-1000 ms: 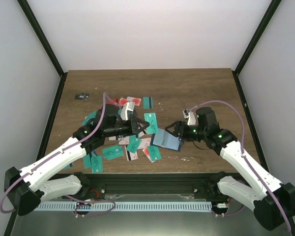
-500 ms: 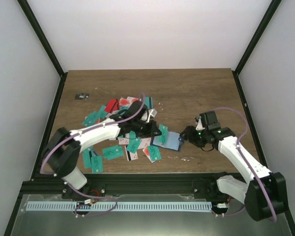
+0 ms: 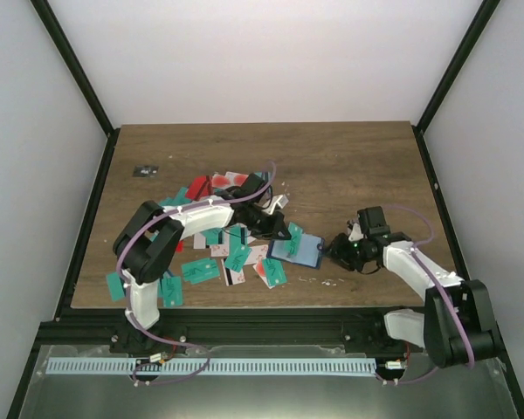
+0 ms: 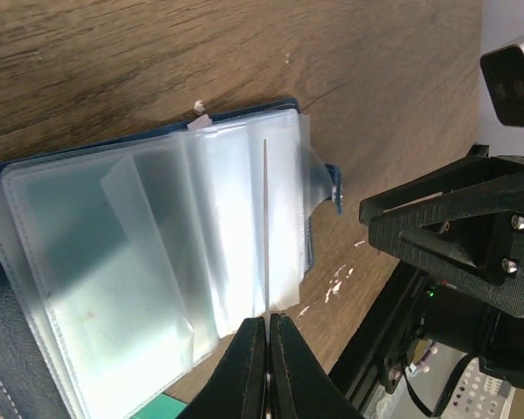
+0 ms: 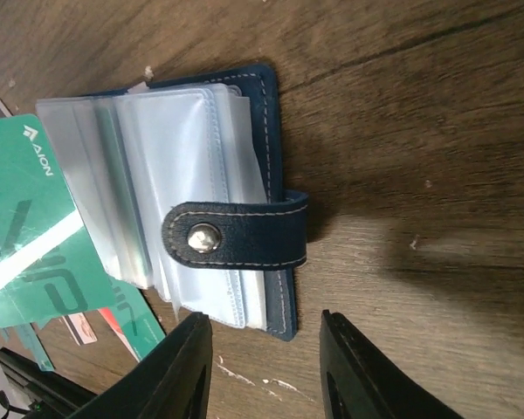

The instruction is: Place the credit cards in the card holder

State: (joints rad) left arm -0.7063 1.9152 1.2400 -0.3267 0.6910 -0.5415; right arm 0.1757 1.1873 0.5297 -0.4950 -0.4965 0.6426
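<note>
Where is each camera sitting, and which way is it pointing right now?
Top external: above and behind the arm bases, looking down on the table; both arms show, left gripper and right gripper at the card holder.
Left wrist: on the left arm, looking along its fingers, shut on an edge-on credit card, at the holder's clear sleeves.
Right wrist: low over the wood, facing the holder's clasp tab; its parted fingers show.
Shared: all three see the card holder.

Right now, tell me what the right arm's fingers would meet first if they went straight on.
Most likely the card holder: its clasp side lies straight ahead of the right fingers. Their height over it is unclear.
</note>
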